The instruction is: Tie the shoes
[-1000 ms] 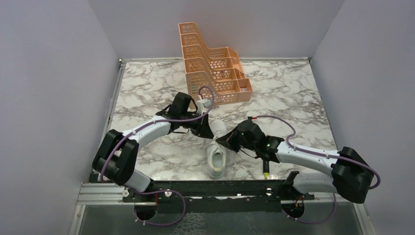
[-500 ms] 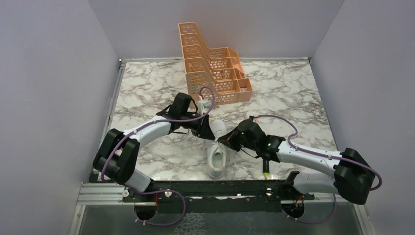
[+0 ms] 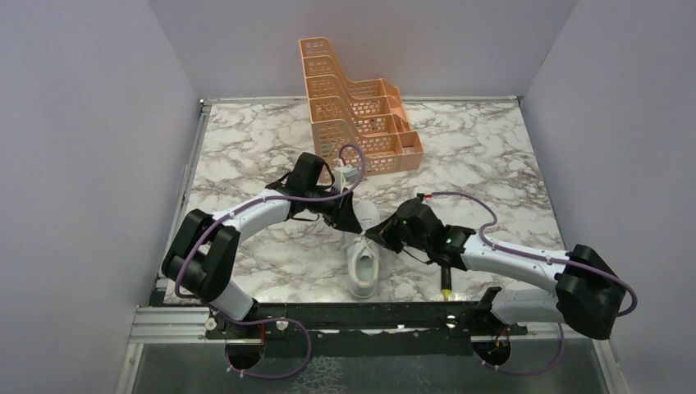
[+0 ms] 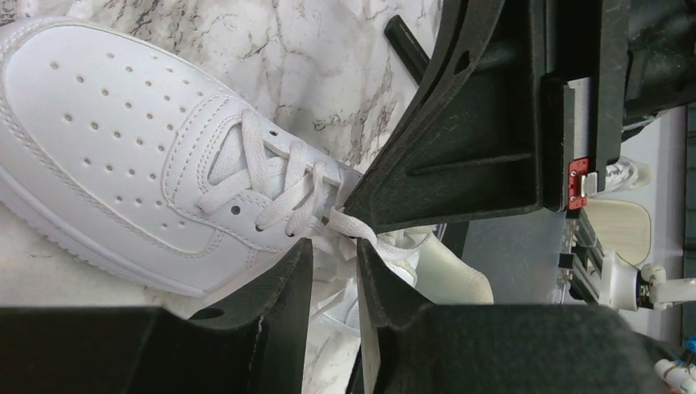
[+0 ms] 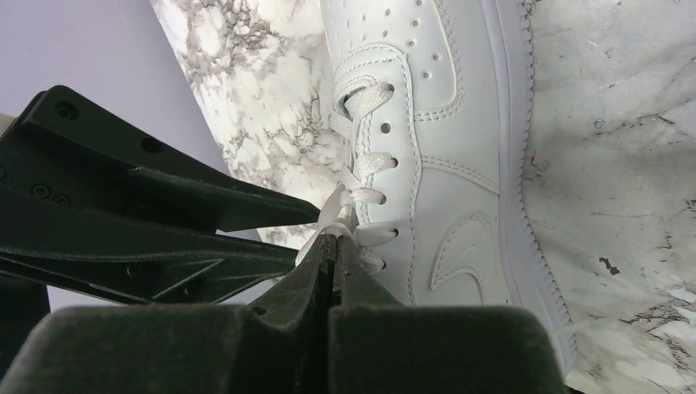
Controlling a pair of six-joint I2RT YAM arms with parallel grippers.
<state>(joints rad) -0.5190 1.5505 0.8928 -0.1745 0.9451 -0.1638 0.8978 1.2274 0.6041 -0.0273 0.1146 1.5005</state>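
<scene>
- Right claw [image 5: 328,242] pinches a flat white lace [image 5: 331,210] of the white leather sneaker [image 5: 447,164]; pulling may drag the shoe.
- Left claw [image 4: 335,250] stands slightly open; the lace may slip.

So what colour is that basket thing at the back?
Peachy orange all over. The rack shows best in the top view.

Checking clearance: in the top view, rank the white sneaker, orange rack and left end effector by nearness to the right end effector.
1. white sneaker, touching, its lace pinched.
2. left end effector, just beyond, leftward.
3. orange rack, far back.
</scene>
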